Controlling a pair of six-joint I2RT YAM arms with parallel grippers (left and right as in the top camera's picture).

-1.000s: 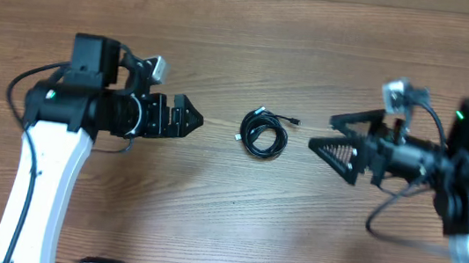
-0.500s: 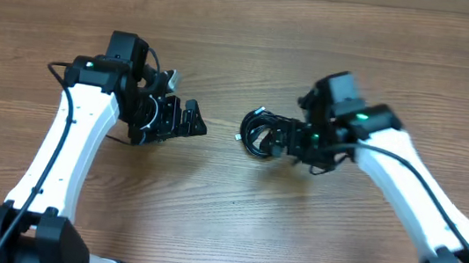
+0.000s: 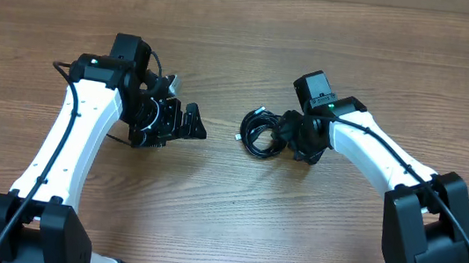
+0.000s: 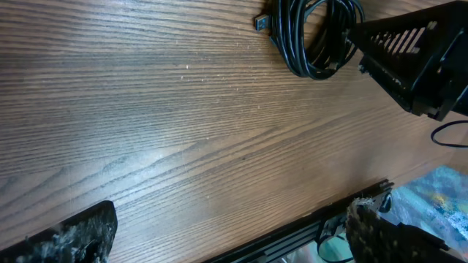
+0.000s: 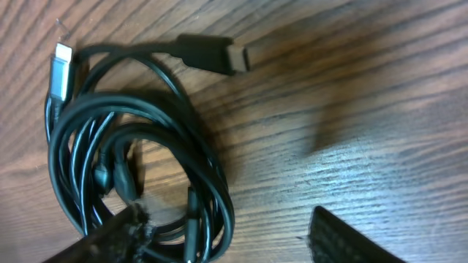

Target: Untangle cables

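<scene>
Roughly at the middle of the table (image 3: 245, 35), well clear of every edge, the cables (image 3: 261, 135) lie in one small coil. The right gripper (image 3: 285, 137) stands spread wide at the coil's right rim, one finger (image 5: 117, 234) over its loops. The left gripper (image 3: 195, 123), also spread wide, sits apart toward the left edge, with bare wood between it and the coil.

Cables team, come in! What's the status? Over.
Left fingers open, away from the cables. Right fingers open at the coil's edge, gripping nothing. All cords in one bundled coil. Nothing in the way.
</scene>
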